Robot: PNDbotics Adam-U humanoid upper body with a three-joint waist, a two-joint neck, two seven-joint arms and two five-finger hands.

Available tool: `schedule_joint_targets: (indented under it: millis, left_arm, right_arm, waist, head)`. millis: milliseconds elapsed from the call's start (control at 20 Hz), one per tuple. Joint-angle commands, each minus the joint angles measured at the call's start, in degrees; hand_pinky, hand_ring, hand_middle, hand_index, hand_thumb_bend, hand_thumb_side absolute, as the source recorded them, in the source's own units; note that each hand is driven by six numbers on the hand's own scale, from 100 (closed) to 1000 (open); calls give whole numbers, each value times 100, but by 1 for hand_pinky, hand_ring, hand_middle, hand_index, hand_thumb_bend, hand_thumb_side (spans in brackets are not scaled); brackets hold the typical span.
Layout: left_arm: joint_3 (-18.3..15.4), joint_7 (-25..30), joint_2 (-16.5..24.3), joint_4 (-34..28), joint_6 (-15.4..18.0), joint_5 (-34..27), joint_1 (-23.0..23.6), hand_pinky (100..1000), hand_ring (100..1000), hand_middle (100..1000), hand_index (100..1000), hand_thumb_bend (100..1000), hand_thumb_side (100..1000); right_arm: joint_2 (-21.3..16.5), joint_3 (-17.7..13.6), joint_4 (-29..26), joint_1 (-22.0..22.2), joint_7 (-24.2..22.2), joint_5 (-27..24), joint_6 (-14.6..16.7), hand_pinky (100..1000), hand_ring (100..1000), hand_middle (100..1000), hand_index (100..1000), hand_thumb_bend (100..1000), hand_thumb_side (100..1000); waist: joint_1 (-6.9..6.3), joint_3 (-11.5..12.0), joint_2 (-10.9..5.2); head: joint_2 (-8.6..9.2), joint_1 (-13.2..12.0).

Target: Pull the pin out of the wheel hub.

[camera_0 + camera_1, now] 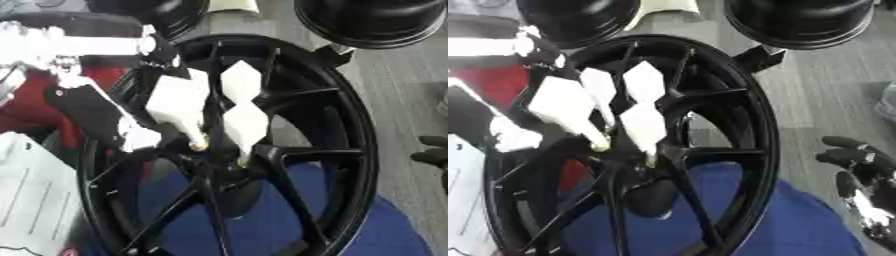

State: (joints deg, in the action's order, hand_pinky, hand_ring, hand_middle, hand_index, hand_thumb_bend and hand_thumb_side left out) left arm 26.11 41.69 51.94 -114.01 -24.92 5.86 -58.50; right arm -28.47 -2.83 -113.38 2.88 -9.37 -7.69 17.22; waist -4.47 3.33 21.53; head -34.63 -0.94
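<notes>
A black spoked wheel (354, 125) stands tilted across the middle of both views, and its hub (229, 175) is where the spokes meet. My left hand (179, 105), clad in white, comes in from the upper left and reaches over the wheel, its tips at the large head of the leftmost pin. I can make out white pins at the hub; the hand does not hide them. My right hand (857, 159), black, idles at the right edge beside the rim with relaxed fingers, holding nothing.
A blue surface (394, 230) lies beneath the wheel. At the left are something red (26, 115) and a white panel (31, 200). Two black round objects (367, 20) (579, 17) sit at the top. Grey floor (402, 90) runs along the right.
</notes>
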Motion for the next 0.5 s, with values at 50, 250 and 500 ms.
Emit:
schedule_joint_targets:
  millis: [50, 250, 500]
  left_arm:
    - [-341, -152, 250, -58, 47, -256, -93, 570, 539, 334, 424, 100, 235]
    - [-838, -504, 365, -58, 247, -860, 90, 553, 530, 316, 416, 100, 257]
    - [-1745, -1279, 686, -58, 285, -1961, 919, 546, 520, 296, 408, 100, 280]
  right_arm:
    - [-100, -67, -121, 22, 18, -42, 42, 892, 788, 859, 765, 100, 507]
    - [-81, -106, -121, 95, 55, -20, 90, 892, 788, 858, 765, 100, 510]
    - [-13, -188, -121, 203, 152, 18, 141, 892, 789, 858, 766, 100, 509]
  waist:
    - [33, 24, -186]
    - [62, 110, -217]
    - [144, 229, -246]
  head:
    - [-21, 0]
    - [-81, 42]
    - [-113, 155]
